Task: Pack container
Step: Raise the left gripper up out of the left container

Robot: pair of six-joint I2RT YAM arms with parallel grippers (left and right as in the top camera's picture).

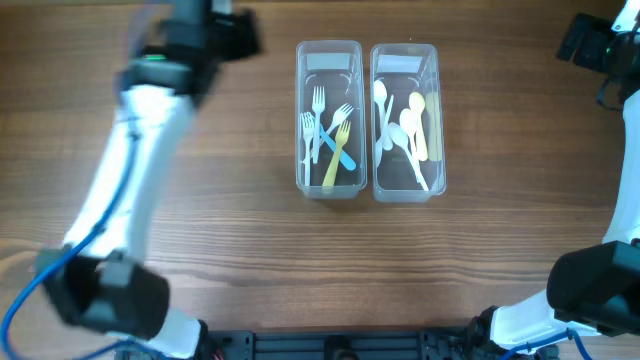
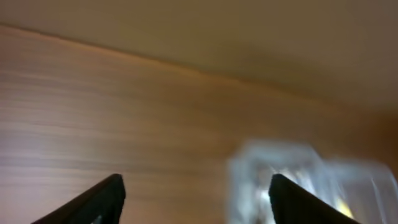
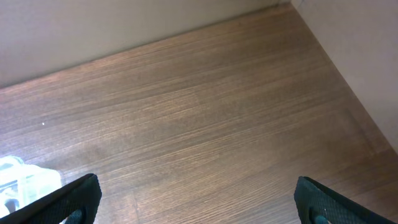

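The fork container (image 1: 300, 120) and spoon container (image 1: 438, 120) stand side by side on the counter (image 1: 230, 230). Our left pincer (image 2: 196, 183) hangs open and empty near them; the right pincer (image 3: 196, 183) gapes wide, empty, well apart. Packing looks done, so we should withdraw high, clear of the rims.

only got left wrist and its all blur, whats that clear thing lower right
observer: One of two clear boxes standing side by side, the left container and the right container.
operator: whats in them
observer: Forks in the left container, spoons in the right container.
operator: right gripper busy
observer: No, the right gripper is open and empty over bare table, well off to the side.
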